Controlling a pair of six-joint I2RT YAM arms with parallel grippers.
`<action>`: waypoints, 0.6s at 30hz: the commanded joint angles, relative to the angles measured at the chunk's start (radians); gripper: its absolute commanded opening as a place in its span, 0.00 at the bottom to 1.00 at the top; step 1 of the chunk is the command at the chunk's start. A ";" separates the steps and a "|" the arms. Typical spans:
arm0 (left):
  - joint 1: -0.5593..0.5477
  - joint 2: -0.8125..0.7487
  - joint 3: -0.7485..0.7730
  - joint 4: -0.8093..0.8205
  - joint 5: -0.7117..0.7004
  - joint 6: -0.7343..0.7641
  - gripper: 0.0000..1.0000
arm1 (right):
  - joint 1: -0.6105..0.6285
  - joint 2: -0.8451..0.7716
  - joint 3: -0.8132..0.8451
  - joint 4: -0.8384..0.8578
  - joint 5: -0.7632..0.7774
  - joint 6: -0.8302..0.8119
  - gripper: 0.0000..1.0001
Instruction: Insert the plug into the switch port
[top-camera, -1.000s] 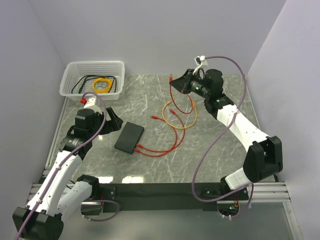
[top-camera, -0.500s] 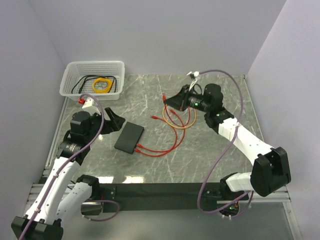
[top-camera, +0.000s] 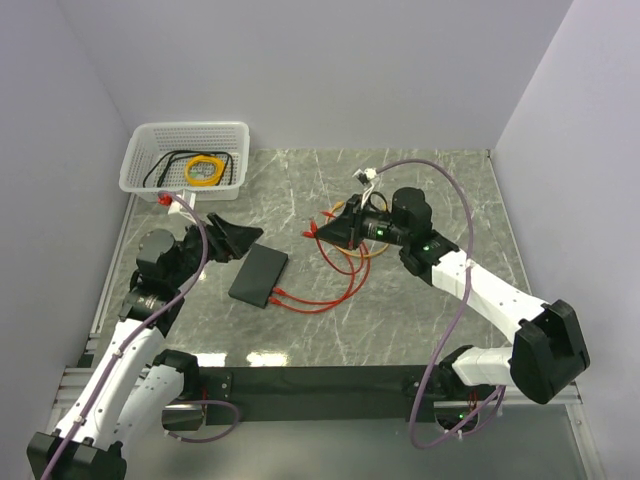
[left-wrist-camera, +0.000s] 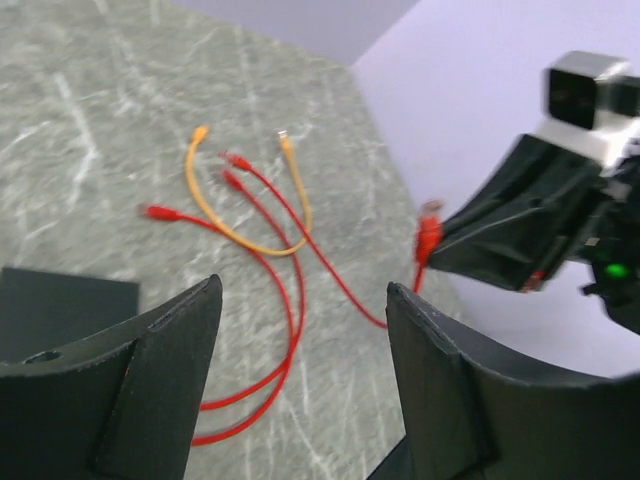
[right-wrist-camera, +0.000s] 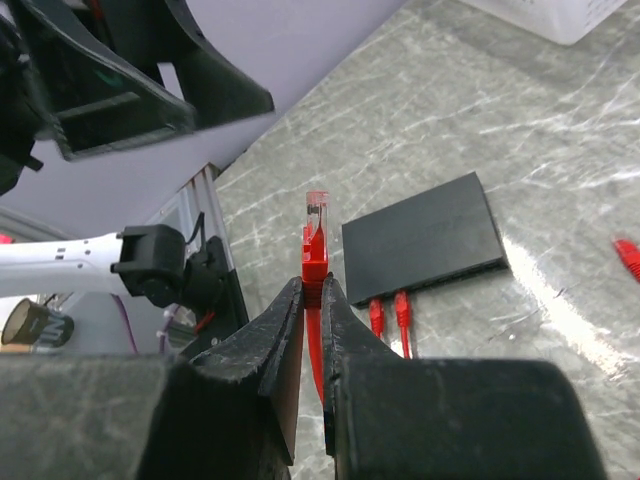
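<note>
My right gripper (right-wrist-camera: 313, 290) is shut on the red plug (right-wrist-camera: 315, 240), whose clear tip sticks out past the fingertips; in the top view the right gripper (top-camera: 322, 229) holds it above the table, right of the black switch (top-camera: 258, 275). The switch (right-wrist-camera: 425, 240) lies flat with two red plugs (right-wrist-camera: 390, 315) in its right edge ports. My left gripper (top-camera: 250, 238) is open and empty, hovering high over the switch's far left corner; in the left wrist view its jaws stand wide apart and a corner of the switch (left-wrist-camera: 60, 305) shows at left.
Loose red cords (top-camera: 330, 290) and an orange-yellow cord (top-camera: 365, 240) lie tangled on the marble table right of the switch. A white mesh basket (top-camera: 185, 157) with a yellow coil stands at the back left corner. Walls close both sides.
My right gripper has carried the red plug left and down toward the switch. My left gripper has swung right and closer to the switch's far corner.
</note>
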 joint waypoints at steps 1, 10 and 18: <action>-0.002 -0.012 -0.016 0.163 0.097 -0.050 0.72 | 0.025 -0.016 0.002 0.065 -0.008 -0.001 0.00; -0.100 0.077 0.046 0.097 0.001 -0.029 0.67 | 0.244 0.016 0.170 -0.272 0.531 -0.226 0.00; -0.264 0.178 0.099 0.073 -0.189 -0.013 0.69 | 0.325 0.046 0.222 -0.344 0.711 -0.275 0.00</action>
